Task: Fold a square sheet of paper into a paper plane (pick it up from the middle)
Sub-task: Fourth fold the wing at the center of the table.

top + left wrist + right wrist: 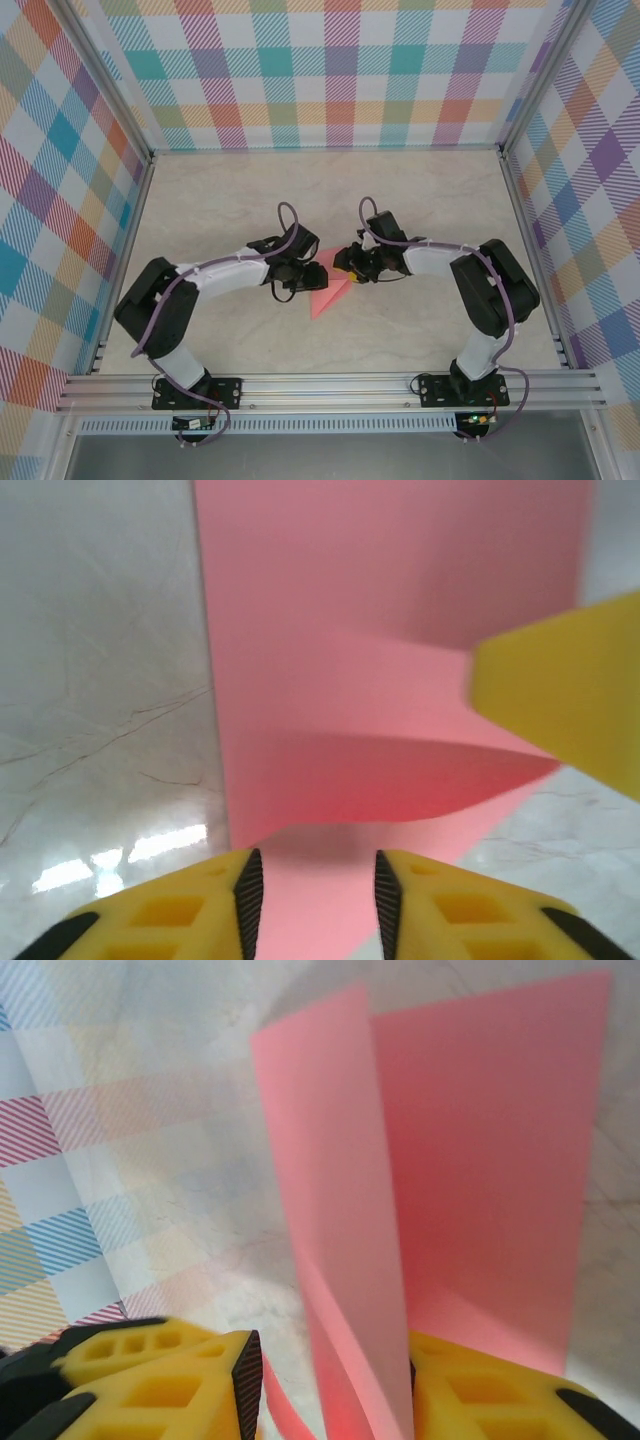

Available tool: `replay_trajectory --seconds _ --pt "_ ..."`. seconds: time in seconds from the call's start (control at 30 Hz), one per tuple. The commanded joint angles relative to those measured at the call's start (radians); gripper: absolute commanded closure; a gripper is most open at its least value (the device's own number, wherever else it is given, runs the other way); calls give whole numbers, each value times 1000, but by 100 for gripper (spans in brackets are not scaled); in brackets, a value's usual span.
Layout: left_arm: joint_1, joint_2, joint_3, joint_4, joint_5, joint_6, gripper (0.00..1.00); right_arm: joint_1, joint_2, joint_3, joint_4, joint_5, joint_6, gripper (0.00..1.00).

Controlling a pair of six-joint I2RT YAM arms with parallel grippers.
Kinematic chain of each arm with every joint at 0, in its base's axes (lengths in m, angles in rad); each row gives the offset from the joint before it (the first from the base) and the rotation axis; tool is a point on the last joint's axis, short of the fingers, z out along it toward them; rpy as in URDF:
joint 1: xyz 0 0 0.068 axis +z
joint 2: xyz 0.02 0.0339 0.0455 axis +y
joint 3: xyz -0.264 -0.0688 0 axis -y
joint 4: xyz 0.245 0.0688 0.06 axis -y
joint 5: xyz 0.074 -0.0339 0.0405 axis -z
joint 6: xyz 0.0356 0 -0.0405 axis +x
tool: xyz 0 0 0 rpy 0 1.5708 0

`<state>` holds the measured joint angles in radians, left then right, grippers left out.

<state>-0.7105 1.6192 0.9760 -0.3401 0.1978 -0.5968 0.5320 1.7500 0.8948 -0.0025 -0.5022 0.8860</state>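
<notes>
The square sheet of paper [330,297] is salmon-pink and creased into a pointed shape on the marble table, between the two arms. My left gripper [303,272] hovers at its left edge. In the left wrist view the left gripper [313,865] stands open, the paper [380,600] lying under the gap with a fold lifted ahead. One yellow finger [570,690] of the right gripper intrudes from the right. My right gripper [347,266] meets the paper from the right. In its wrist view the right gripper [331,1350] is open around two raised flaps of paper [480,1160], one leaning against the right finger.
Plaid walls [330,70] enclose the marble table [420,190] on three sides, with aluminium posts [510,180] at the corners and a rail [330,385] along the near edge. The two wrists stand very close together over the paper.
</notes>
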Motion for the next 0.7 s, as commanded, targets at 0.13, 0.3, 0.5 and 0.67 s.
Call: replay_trajectory --seconds 0.13,0.3,0.5,0.67 --pt "-52 -201 -109 1 -125 -84 52 1 40 69 -65 -66 -82 60" --pt "-190 -222 -110 -41 -326 -130 49 0 48 93 -92 -71 -95 61" --pt "-341 -80 -35 -82 -540 -161 49 -1 51 101 -94 -80 -87 61" --pt "-408 56 40 -141 -647 -176 49 -1 54 105 -98 -83 -82 62"
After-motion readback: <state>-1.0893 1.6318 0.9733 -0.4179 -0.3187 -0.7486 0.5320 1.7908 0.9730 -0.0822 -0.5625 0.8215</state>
